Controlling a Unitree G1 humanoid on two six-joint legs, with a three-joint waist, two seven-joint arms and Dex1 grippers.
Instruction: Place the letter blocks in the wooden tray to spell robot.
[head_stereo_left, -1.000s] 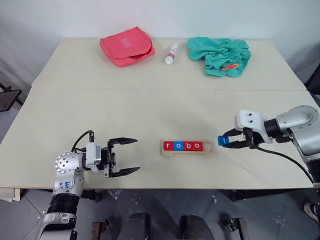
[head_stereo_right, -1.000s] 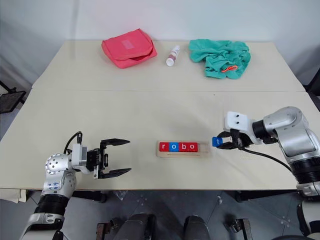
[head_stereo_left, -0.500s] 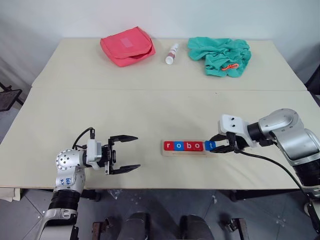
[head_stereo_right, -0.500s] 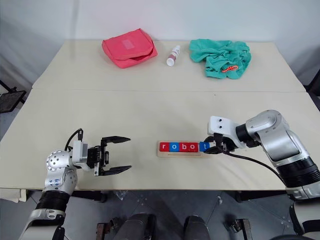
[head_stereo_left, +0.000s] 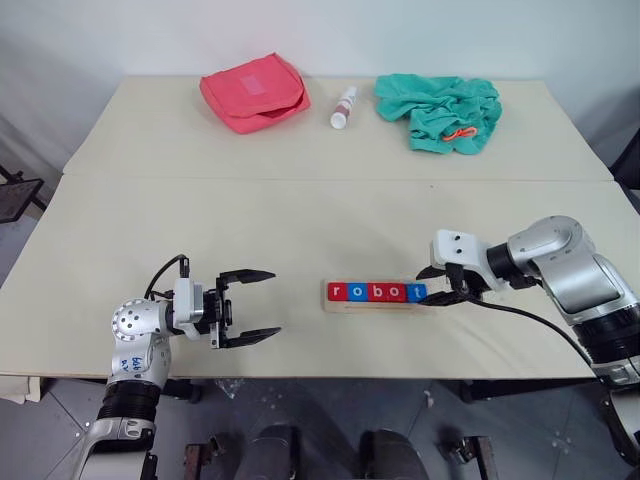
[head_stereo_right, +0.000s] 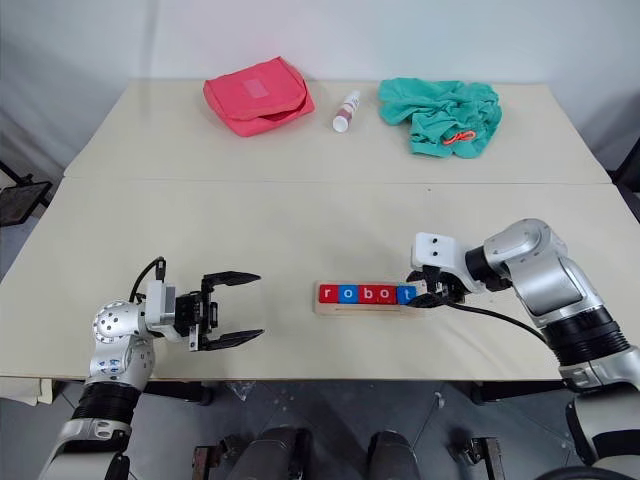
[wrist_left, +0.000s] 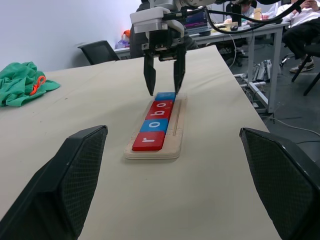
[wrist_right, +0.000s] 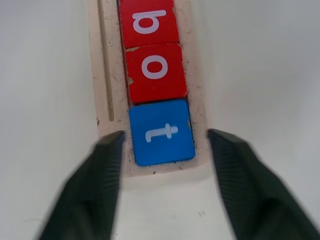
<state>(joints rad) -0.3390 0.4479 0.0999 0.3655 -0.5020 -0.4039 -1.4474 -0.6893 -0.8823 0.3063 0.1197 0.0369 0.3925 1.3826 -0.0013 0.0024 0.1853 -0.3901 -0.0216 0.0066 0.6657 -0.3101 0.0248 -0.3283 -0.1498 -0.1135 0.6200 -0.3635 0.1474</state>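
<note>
The wooden tray (head_stereo_left: 370, 305) lies near the table's front edge. The letter blocks lie in a row in it: red r (head_stereo_left: 335, 292), blue o (head_stereo_left: 352, 292), red b (head_stereo_left: 373, 292), red o (head_stereo_left: 395, 292) and blue t (head_stereo_left: 417, 292). My right gripper (head_stereo_left: 433, 286) stands open over the tray's right end. In the right wrist view its fingers (wrist_right: 105, 170) flank the t block (wrist_right: 161, 132) with a gap on each side. My left gripper (head_stereo_left: 275, 303) hangs open to the left of the tray, pointing at it and holding nothing.
A pink pouch (head_stereo_left: 254, 92), a small white bottle (head_stereo_left: 343, 107) and a teal cloth (head_stereo_left: 440, 110) lie along the table's far edge. A seam runs across the table (head_stereo_left: 300, 220) between them and the tray.
My right gripper carried the blue t block left and down to the tray's right end, beside the red o, then opened. The left arm stayed put.
</note>
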